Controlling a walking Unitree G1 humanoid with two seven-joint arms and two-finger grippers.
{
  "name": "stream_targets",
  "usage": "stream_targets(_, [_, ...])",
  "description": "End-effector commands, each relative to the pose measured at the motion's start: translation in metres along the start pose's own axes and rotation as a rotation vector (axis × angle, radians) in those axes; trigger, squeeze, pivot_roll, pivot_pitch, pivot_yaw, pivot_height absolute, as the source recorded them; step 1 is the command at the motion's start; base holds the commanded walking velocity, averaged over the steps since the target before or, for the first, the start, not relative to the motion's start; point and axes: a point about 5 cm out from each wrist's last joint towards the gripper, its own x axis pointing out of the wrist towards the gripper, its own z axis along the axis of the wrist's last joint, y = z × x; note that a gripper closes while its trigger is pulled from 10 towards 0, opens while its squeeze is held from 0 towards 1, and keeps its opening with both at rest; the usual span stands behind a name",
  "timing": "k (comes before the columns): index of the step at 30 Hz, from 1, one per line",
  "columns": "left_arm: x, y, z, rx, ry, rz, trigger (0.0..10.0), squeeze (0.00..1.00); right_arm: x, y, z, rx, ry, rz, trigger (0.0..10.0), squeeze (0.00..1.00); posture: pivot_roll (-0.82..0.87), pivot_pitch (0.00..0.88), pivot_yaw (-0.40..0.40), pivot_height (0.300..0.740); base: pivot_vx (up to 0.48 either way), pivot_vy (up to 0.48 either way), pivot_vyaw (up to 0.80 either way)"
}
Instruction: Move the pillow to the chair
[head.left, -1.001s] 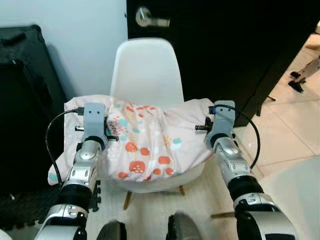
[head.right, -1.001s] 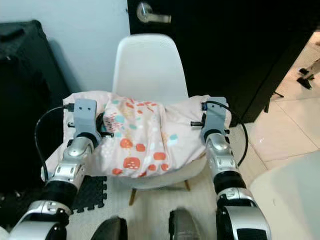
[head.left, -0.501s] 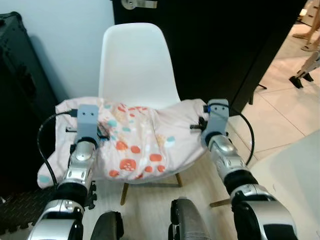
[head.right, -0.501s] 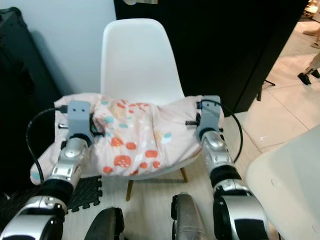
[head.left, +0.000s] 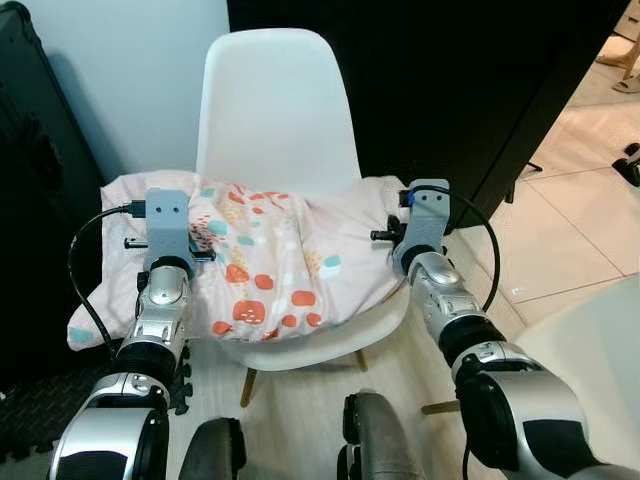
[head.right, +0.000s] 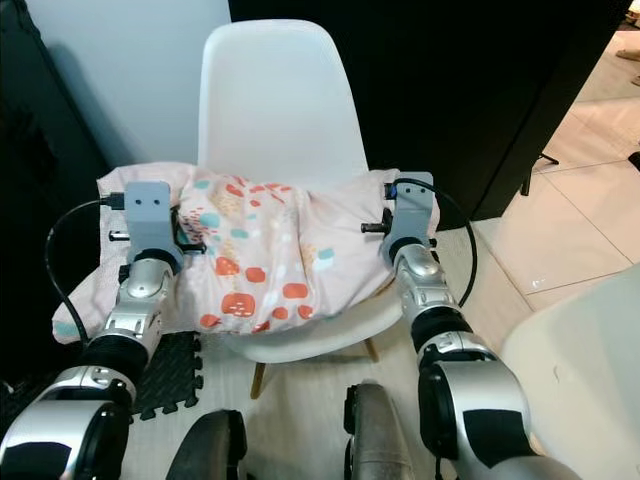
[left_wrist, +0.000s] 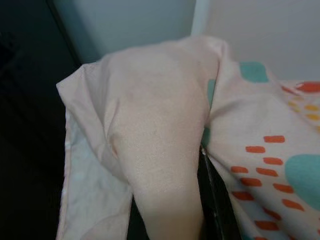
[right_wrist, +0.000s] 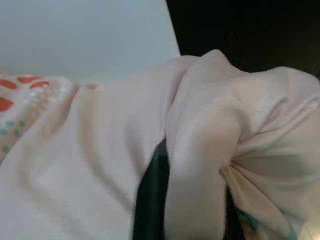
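Pillow held over the chair seat, one gripper at each end

The pillow (head.left: 265, 270) lies crosswise on the chair (head.left: 275, 120) seat, its ends overhanging both side edges. The left gripper (left_wrist: 200, 200) and right gripper (right_wrist: 192, 200) each pinch a fold of cloth at opposite ends, equally near.

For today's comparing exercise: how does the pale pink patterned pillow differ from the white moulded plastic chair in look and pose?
The pale pink patterned pillow is soft and creased, with orange and teal marks; the white moulded plastic chair is smooth, rigid and plain. The pillow lies flat across the seat and overhangs both sides; the chair stands upright. The left gripper and right gripper pinch the pillow's ends, not the chair. Both are light-coloured.
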Motion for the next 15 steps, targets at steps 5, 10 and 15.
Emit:
stream_targets(5, [-0.003, 0.001, -0.003, -0.060, -0.024, -0.019, 10.0, 1.00, 0.000, -0.014, 0.013, -0.049, -0.078, -0.075, 10.0, 1.00, -0.03, 0.119, -0.079, 0.600, 0.000, 0.000, 0.00])
stream_targets(10, [-0.005, 0.003, -0.005, -0.063, -0.019, -0.007, 10.0, 1.00, 0.000, -0.019, 0.012, -0.071, -0.070, -0.103, 10.0, 1.00, -0.03, 0.118, -0.077, 0.600, 0.000, 0.000, 0.00])
stream_targets(15, [-0.031, 0.025, -0.042, -0.069, 0.059, 0.100, 10.0, 1.00, -0.007, -0.050, -0.003, -0.278, 0.072, -0.298, 10.0, 1.00, -0.03, 0.111, -0.082, 0.600, 0.000, 0.000, 0.00])
